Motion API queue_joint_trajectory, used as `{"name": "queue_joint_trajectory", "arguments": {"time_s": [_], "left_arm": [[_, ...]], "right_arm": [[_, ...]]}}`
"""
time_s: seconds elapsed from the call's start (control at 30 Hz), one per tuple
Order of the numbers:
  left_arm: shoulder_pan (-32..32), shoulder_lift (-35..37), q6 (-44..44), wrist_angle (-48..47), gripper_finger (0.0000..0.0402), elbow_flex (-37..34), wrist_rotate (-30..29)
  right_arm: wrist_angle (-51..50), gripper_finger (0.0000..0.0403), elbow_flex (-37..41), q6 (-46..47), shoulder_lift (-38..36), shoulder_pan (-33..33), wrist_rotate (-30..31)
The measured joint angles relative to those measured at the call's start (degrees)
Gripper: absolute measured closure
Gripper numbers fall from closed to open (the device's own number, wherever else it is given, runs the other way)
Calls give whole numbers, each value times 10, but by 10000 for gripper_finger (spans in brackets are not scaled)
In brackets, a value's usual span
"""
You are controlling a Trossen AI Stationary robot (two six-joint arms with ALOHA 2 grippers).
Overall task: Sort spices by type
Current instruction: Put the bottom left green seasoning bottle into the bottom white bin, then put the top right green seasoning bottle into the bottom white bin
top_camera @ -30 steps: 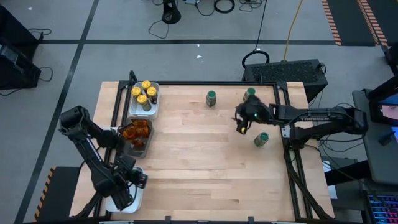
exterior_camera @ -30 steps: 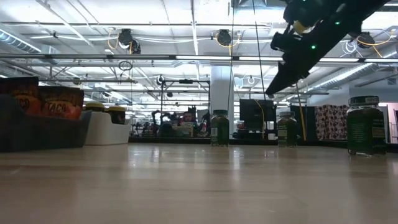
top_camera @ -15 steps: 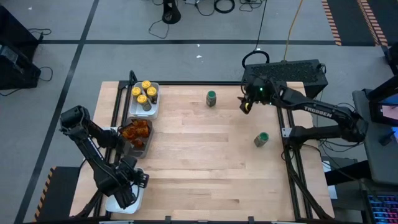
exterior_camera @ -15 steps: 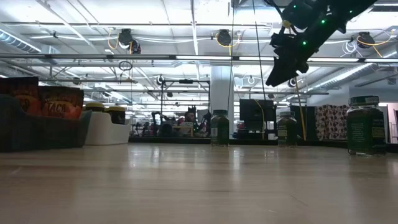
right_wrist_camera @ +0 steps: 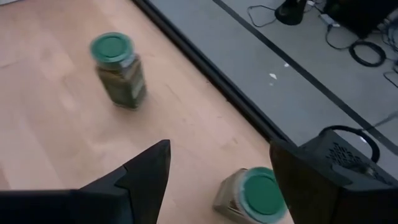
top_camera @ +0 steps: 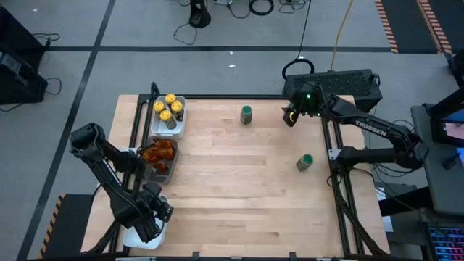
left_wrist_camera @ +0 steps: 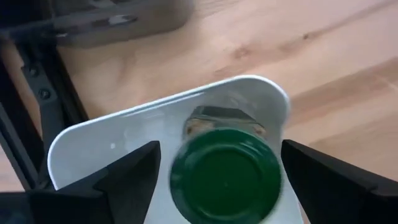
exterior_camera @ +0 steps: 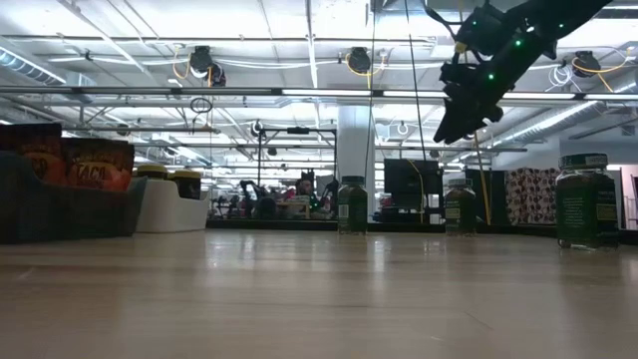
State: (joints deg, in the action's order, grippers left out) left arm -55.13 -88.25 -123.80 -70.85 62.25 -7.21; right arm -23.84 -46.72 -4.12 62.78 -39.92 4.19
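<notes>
The green-lidded glass spice jar [left_wrist_camera: 225,174] stands in the white rectangular tray [left_wrist_camera: 112,146] at the wooden table's [top_camera: 239,188] near left corner, between the left gripper's [left_wrist_camera: 217,177] spread fingers, apparently just released. The right gripper [top_camera: 291,118], open and empty, hovers over a like jar [right_wrist_camera: 252,196] at the far edge. It should descend and close around that jar.

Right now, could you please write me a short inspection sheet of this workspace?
Surface: wooden table.
Job's things: yellow-lidded jars in white tray; orange-brown packets in grey tray; three green-lidded jars loose; a fourth in near white tray.
Clutter: nothing seen.
Grippers: left gripper open around fourth jar; right gripper open above far-right jar.
Cables: on floor.
Surroundings: black box.
</notes>
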Motion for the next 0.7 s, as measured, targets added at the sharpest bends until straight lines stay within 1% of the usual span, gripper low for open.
{"name": "queue_joint_trajectory", "arguments": {"time_s": [0.13, 0.33, 0.47, 0.53, 0.6, 0.63, 0.7], "left_arm": [[6, 0, 10, -37, 66, 21, -1], [12, 12, 30, -96, 65, 59, -20], [11, 30, 28, -125, 65, 78, -40], [11, 38, 29, -136, 65, 90, -64], [11, 48, 38, -149, 65, 102, -106], [11, 53, 44, -152, 65, 107, -138], [12, 66, 52, -156, 65, 110, -231]], "right_arm": [[0, 145, 0, 5, 0, -26, 1], [-3, 145, 0, 5, 0, -55, 0], [-11, 145, 0, 38, 0, -78, -1], [-11, 145, 0, 49, 2, -92, 0], [-11, 145, 0, 55, 11, -107, 0], [-14, 145, 0, 55, 18, -114, -1], [-21, 145, -1, 56, 40, -127, -1]]}}
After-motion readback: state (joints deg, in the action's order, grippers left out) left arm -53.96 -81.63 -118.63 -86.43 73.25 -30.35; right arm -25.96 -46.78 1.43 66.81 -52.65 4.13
